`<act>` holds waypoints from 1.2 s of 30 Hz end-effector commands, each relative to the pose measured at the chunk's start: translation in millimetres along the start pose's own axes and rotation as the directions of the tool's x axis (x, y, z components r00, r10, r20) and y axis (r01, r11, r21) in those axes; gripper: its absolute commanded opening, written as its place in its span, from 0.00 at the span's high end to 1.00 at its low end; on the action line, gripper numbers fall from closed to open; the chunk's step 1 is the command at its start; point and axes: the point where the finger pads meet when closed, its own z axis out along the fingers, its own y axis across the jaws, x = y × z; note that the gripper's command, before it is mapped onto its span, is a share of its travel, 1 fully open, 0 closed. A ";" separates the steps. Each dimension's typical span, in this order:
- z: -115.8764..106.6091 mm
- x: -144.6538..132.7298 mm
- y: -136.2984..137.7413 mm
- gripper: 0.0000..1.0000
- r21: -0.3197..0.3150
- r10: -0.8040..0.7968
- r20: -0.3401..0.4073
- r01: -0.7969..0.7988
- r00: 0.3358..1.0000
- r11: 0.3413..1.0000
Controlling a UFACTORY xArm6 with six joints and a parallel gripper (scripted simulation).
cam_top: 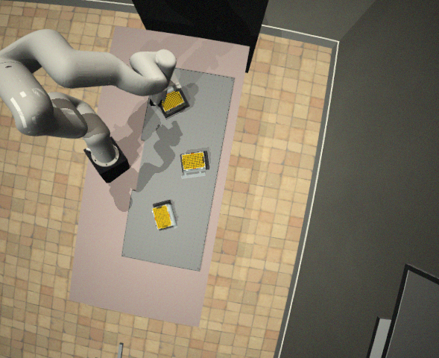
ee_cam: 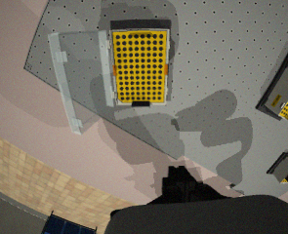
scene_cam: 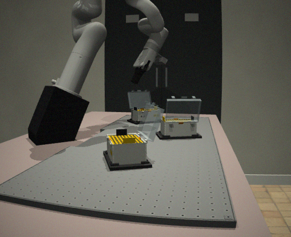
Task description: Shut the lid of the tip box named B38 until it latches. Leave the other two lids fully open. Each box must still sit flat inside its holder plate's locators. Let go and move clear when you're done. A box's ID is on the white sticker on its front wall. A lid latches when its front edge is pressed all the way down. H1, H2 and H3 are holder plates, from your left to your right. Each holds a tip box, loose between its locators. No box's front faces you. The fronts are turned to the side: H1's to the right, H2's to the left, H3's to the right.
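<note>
One claw [scene_cam: 138,75] shut — above far box [scene_cam: 141,113].

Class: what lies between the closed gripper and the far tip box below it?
Nothing: the exterior view shows open air between the gripper and the far tip box.

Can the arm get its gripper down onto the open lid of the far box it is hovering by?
Probably yes. The shut, empty gripper hangs above the far box, whose lid stands open. Nothing lies between them; the other two boxes sit well apart.
</note>
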 end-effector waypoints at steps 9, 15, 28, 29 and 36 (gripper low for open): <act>-14.5 20.5 -28.4 1.00 -0.001 0.000 -0.001 0.000 1.000 1.000; -16.7 24.4 -42.8 1.00 -0.027 -0.094 -0.024 0.093 0.995 0.995; -26.3 41.0 -105.1 1.00 -0.161 -0.484 -0.094 0.467 0.870 0.870; -27.1 42.3 -109.9 1.00 -0.172 -0.512 -0.097 0.492 0.853 0.853; -30.8 48.7 -133.8 1.00 -0.228 -0.642 -0.106 0.610 0.759 0.759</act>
